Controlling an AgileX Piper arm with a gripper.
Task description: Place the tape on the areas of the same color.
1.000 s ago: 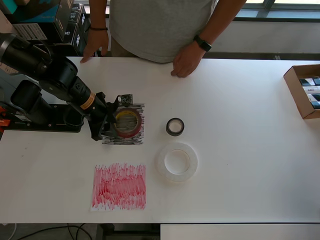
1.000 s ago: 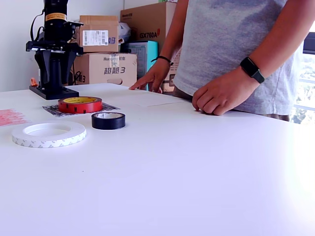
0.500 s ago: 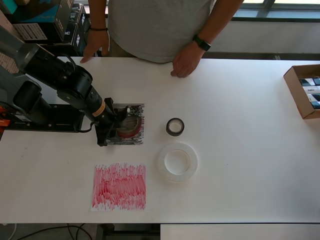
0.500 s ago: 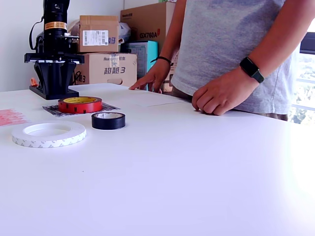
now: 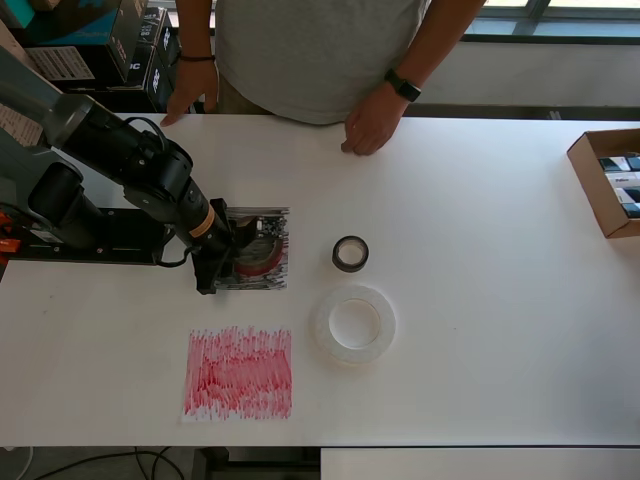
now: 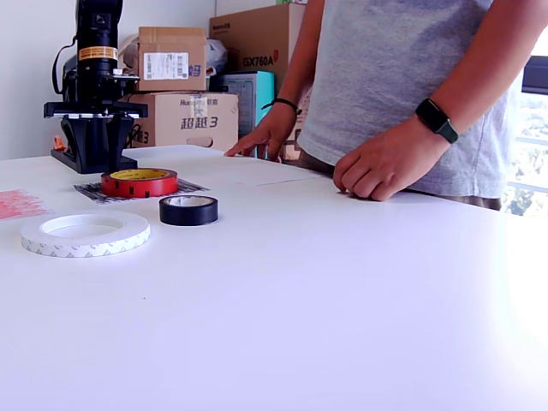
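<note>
White tabletop (image 5: 480, 300) carries a red-scribbled paper square (image 5: 238, 373) at the overhead view's lower left, then a translucent white tape roll (image 5: 354, 323), a dark-red roll (image 5: 258, 258) on black-scribbled paper (image 5: 277, 272), and a small black roll (image 5: 350, 253). The black gripper (image 5: 226, 258) hangs over the red roll; it is open and holds nothing yet.

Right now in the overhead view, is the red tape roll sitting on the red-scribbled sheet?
No, the red tape roll lies on the black-scribbled sheet, while the red-scribbled sheet is bare.

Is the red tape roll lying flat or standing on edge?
Flat: the red tape roll lies on the black-scribbled sheet, its core opening facing up.
</note>
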